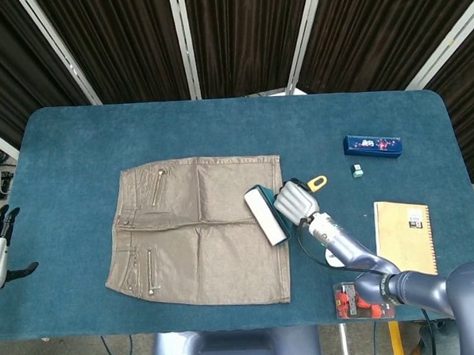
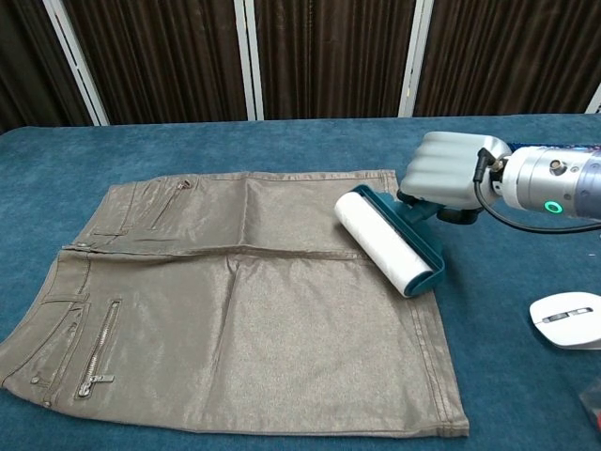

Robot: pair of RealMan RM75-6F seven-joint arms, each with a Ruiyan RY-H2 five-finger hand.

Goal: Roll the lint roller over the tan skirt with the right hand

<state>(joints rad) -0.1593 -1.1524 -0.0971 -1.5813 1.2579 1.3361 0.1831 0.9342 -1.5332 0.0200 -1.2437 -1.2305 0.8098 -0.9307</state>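
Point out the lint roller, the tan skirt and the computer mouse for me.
lint roller [image 2: 387, 243]: chest view, on the white sticky roll.
tan skirt [image 2: 235, 329]: chest view, on the bare fabric in the middle.
computer mouse [image 2: 567, 319]: chest view, on its white top shell.

No legible text — print on blue box [image 1: 372, 145] and notebook [image 1: 404, 240] label too small.

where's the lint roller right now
The lint roller lies at the right edge of the tan skirt in both views, held by the right hand, left of the white mouse.
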